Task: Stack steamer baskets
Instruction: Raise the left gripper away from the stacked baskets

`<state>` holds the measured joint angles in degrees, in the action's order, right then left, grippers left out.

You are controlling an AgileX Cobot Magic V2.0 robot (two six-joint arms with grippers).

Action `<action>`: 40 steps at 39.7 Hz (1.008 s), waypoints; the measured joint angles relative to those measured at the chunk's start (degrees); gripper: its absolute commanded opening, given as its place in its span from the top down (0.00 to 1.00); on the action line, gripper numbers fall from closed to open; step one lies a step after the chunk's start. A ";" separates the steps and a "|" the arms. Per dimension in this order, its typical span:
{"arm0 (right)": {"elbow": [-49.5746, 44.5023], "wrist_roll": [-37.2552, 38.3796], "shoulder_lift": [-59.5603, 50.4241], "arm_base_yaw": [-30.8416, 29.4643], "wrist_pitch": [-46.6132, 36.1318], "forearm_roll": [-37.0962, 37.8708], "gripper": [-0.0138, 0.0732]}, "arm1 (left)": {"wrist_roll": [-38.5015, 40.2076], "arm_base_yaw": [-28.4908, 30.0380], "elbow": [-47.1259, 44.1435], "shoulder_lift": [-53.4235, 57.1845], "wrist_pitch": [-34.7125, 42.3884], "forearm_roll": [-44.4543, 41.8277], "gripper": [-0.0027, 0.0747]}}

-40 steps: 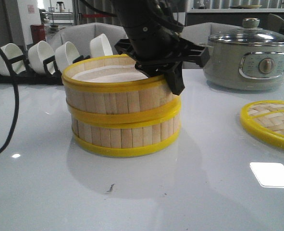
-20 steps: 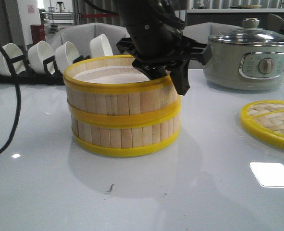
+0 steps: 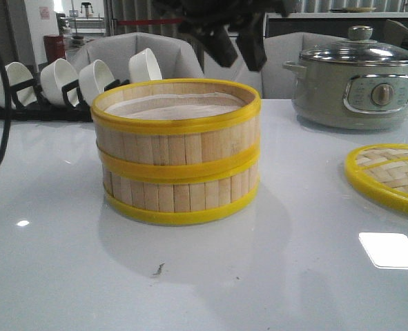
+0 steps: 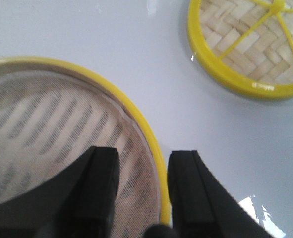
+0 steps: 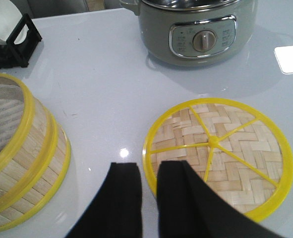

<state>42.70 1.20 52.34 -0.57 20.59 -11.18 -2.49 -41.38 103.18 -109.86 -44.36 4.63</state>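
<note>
The glossy white desk (image 3: 293,276) carried the lower basket (image 3: 179,196), with the other basket (image 3: 176,131) stacked on it. A woven lid (image 3: 390,176) lay flat to the right; a cooker (image 3: 359,83) and a bowl rack (image 3: 52,89) stood behind.

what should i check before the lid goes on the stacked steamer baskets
1. Upper steamer basket seated level on lower steamer basket: ok.
2. Left pincer open and clear above the stack: ok.
3. Woven-bamboo lid flat on the table, nothing on it: ok.
4. Right pincer part open, high above the table, holding nothing: ok.
5. Paper lining flat inside upper basket: cannot tell.
</note>
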 measured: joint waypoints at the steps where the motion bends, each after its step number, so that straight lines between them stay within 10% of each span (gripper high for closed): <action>1: 0.00 0.00 0.00 0.00 0.00 0.00 0.56 | 0.05 0.14 0.30 0.60 -0.03 -0.16 0.54; 10: 0.00 0.00 0.00 0.00 -0.10 0.00 0.56 | 0.43 2.45 1.07 6.01 -1.33 -0.72 0.86; 40: 0.00 0.00 0.00 0.00 -0.10 0.00 0.56 | 1.34 34.54 -3.33 31.27 -5.06 -2.36 0.86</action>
<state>42.70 1.20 52.34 -0.57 20.49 -11.18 -1.14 -6.84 99.86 -78.58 -49.42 2.27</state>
